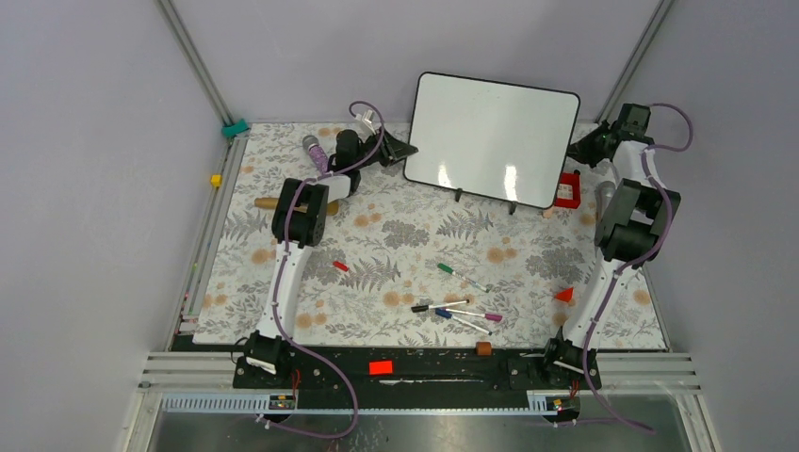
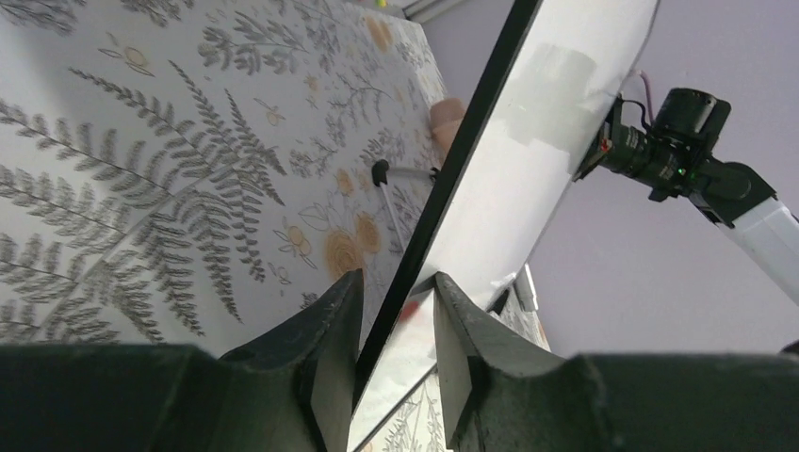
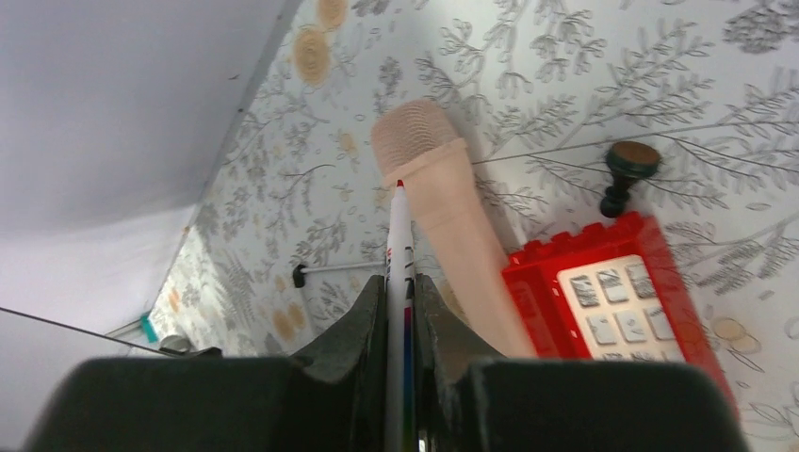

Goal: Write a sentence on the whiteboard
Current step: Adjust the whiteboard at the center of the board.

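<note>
The whiteboard [image 1: 495, 141] stands upright at the back middle of the table, glossy white with a thin black frame. Its face is blank; no red sentence shows on it. My left gripper [image 1: 405, 151] is at the board's left edge. In the left wrist view its jaws straddle the board's black edge [image 2: 443, 179] and are closing on it [image 2: 396, 292]. My right gripper [image 1: 584, 149] is beside the board's right edge, apart from the face. It [image 3: 399, 282] is shut on a white marker [image 3: 398, 235] with a bare red tip pointing forward.
A red keypad toy [image 1: 567, 189] and a pink microphone [image 3: 443, 207] lie by the board's right foot. Several markers [image 1: 462, 306], a red cap [image 1: 340, 266] and a red triangle [image 1: 564, 295] lie on the near half. A purple microphone [image 1: 316, 151] and a rolling pin [image 1: 273, 202] lie left.
</note>
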You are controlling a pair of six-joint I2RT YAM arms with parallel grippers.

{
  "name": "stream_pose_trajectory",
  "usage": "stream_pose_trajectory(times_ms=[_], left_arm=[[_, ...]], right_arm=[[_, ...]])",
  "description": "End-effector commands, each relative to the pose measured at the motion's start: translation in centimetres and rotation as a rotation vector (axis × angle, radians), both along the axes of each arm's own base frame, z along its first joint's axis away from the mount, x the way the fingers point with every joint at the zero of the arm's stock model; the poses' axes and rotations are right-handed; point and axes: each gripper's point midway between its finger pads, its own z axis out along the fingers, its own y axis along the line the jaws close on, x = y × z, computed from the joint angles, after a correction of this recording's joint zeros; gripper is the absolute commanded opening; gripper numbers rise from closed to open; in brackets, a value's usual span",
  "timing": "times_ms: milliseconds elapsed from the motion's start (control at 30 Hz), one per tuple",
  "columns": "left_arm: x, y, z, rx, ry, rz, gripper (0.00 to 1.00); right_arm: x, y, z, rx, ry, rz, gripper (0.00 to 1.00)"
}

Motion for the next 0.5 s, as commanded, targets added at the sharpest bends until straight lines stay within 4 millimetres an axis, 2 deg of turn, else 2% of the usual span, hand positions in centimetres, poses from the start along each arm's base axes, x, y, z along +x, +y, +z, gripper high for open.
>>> stream_pose_trajectory(times_ms=[0, 67, 367, 467], left_arm=[[-1.3, -0.8, 5.4, -0.011, -0.13, -0.056, 0.28], [-1.7, -0.9, 5.6, -0.011, -0.137, -0.066, 0.24], [-4.3, -0.3, 5.8, 0.03, -0.173, -0.071, 0.19], [-5.4, 0.1, 5.5, 0.058, -0.172, -0.078, 0.1]], right_arm=[[0.7, 2.0, 2.8, 0.046, -0.097, 0.063, 0.0], [-0.1, 2.6, 2.7, 0.044, -0.098, 0.065, 0.0], [-2.9, 4.6, 2.2, 0.054, -0.081, 0.091, 0.0], [-3.4, 5.7, 2.7, 0.047, -0.088, 0.115, 0.0]])
